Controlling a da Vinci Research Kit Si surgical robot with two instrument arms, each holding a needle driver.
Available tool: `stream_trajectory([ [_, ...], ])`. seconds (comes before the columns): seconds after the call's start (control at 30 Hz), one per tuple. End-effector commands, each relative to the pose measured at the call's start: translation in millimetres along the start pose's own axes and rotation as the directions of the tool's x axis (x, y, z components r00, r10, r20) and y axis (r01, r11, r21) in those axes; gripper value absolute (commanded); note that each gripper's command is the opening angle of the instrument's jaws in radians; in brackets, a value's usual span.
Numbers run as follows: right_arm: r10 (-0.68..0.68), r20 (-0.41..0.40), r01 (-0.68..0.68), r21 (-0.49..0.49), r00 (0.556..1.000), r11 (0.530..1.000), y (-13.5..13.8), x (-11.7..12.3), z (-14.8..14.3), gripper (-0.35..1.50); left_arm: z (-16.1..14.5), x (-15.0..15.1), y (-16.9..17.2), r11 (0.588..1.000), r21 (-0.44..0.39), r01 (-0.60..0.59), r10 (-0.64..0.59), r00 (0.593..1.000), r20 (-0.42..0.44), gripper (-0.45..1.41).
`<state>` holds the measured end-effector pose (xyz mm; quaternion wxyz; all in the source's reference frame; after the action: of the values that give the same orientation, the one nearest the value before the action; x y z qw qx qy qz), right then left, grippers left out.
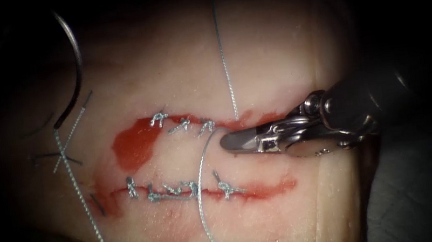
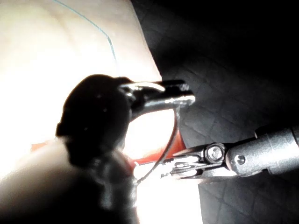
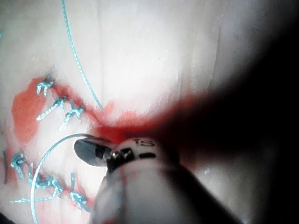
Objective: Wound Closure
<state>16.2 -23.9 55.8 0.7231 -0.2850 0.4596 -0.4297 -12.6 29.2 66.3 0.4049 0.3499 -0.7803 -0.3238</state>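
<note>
Just past the right tool's fingers [image 1: 240, 140], closed flat with their tip at the thread [image 1: 202, 204], which curves off toward the lower cut, probably pinched for tension; knotted braided stitches [image 1: 181, 125] sit on both cuts of the pale glossy tissue [image 1: 273, 49]; red fluid [image 1: 134, 144] pooled left; left tool's fingers [image 2: 180, 98] grip the thin curved steel needle [image 1: 74, 61], clear of tissue, at one end.

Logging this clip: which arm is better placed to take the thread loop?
Right, probably: the right tool, shut, has its tip at the thread loop; the left tool is near the tissue's edge; the needle is in its grip, left.
</note>
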Motion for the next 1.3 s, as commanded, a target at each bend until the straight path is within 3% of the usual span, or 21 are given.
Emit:
stream_trajectory([
  [0.03, 0.012, 0.006, -0.011, -0.021, 1.000, 1.000, 0.3, -0.1, 0.3, -0.35, 0.3, 0.2, 0.7, 1.000, 0.001, -0.002, 0.002, 1.000, 0.001, -0.45],
  [0.1, -0.166, -0.021, 0.165, -0.039, 0.986, 0.986, 0.8, -0.1, -0.2, 0.12, 0.3, 0.2, 0.6, 1.000, 0.001, -0.002, 0.002, 1.000, 0.001, -0.45],
  [0.13, -0.295, -0.053, 0.291, -0.062, 0.954, 0.955, 1.2, 0.0, -0.5, 0.31, 0.3, 0.2, 0.6, 1.000, 0.001, -0.002, 0.002, 1.000, 0.001, -0.45],
  [0.2, -0.420, -0.090, 0.409, -0.113, 0.903, 0.905, 1.8, 0.5, -1.0, 0.49, 0.3, 0.2, 0.6, 1.000, 0.001, -0.001, 0.001, 1.000, -0.002, -0.45],
  [0.23, -0.576, -0.076, 0.562, -0.147, 0.814, 0.814, 2.3, 0.8, -1.3, 0.91, 0.3, 0.2, 0.6, 1.000, 0.001, -0.001, 0.001, 1.000, -0.002, -0.45],
  [0.27, -0.657, -0.059, 0.642, -0.164, 0.751, 0.749, 2.7, 1.1, -1.5, 1.18, 0.3, 0.2, 0.6, 1.000, 0.001, -0.001, 0.001, 1.000, -0.002, -0.45],
  [0.3, -0.728, -0.039, 0.712, -0.178, 0.685, 0.679, 3.0, 1.5, -1.7, 1.20, 0.3, 0.2, 0.6, 1.000, 0.001, -0.001, 0.001, 1.000, -0.002, -0.45],
  [0.33, -0.855, 0.002, 0.841, -0.185, 0.518, 0.509, 3.5, 1.8, -1.8, 1.16, 0.3, 0.2, 0.6, 1.000, 0.001, -0.001, 0.001, 1.000, -0.002, -0.45],
  [0.4, -0.955, 0.039, 0.943, -0.173, 0.293, 0.283, 4.5, 2.1, -1.5, 1.13, 0.3, 0.2, 0.6, 1.000, 0.001, -0.001, 0.001, 1.000, -0.002, -0.45],
  [0.53, -1.000, 0.028, 0.988, -0.156, 0.007, 0.002, 5.6, 2.7, -0.2, 1.20, 0.3, 0.2, 0.6, 1.000, 0.001, -0.001, 0.001, 1.000, -0.002, -0.45],
  [0.57, -0.990, 0.022, 0.977, -0.159, -0.141, -0.142, 5.6, 3.0, 0.2, 1.23, 0.3, 0.2, 0.6, 1.000, 0.001, -0.001, 0.001, 1.000, -0.002, -0.45],
  [0.6, -0.990, 0.022, 0.977, -0.159, -0.141, -0.142, 5.6, 3.0, 0.2, 1.23, 0.3, 0.2, 0.6, 1.000, 0.001, -0.001, 0.001, 1.000, -0.002, -0.45],
  [0.67, -0.960, 0.013, 0.946, -0.167, -0.280, -0.278, 5.6, 2.9, 0.6, 1.20, 0.3, 0.2, 0.6, 1.000, 0.001, -0.001, 0.001, 1.000, -0.002, -0.45],
  [0.73, -0.948, -0.004, 0.934, -0.173, -0.318, -0.312, 5.8, 2.5, 1.0, 1.18, 0.3, 0.2, 0.6, 1.000, 0.001, -0.001, 0.001, 1.000, -0.002, -0.45],
  [0.83, -0.905, -0.033, 0.898, -0.143, -0.424, -0.416, 5.7, 1.8, 1.9, 1.06, 0.4, 0.2, 0.5, 1.000, 0.001, -0.001, 0.001, 1.000, -0.002, -0.45],
  [1.03, -0.883, -0.055, 0.880, -0.133, -0.465, -0.455, 5.1, 1.2, 2.3, 0.91, 0.4, 0.3, 0.5, 1.000, 0.001, -0.001, 0.001, 1.000, -0.002, -0.45],
  [1.1, -0.876, -0.100, 0.879, -0.133, -0.472, -0.458, 4.9, 1.1, 2.5, 0.34, 0.5, 0.3, 0.5, 1.000, 0.001, -0.001, 0.001, 1.000, -0.002, -0.45],
  [1.13, -0.870, -0.126, 0.877, -0.137, -0.476, -0.460, 4.7, 1.1, 2.6, -0.15, 0.5, 0.3, 0.5, 1.000, 0.001, -0.001, 0.001, 1.000, -0.002, -0.45],
  [1.17, -0.858, -0.159, 0.870, -0.159, -0.489, -0.467, 4.4, 1.2, 2.6, -0.35, 0.5, 0.3, 0.5, 1.000, 0.001, -0.001, 0.001, 1.000, -0.002, -0.45],
  [1.23, -0.880, -0.217, 0.904, -0.173, -0.422, -0.391, 4.0, 1.4, 2.6, -0.35, 0.5, 0.3, 0.5, 1.000, 0.001, -0.001, 0.001, 1.000, -0.002, -0.45],
  [1.3, -0.926, -0.255, 0.958, -0.149, -0.278, -0.247, 3.8, 1.6, 2.4, -0.35, 0.5, 0.3, 0.4, 1.000, 0.002, -0.001, 0.001, 1.000, -0.002, -0.45],
])
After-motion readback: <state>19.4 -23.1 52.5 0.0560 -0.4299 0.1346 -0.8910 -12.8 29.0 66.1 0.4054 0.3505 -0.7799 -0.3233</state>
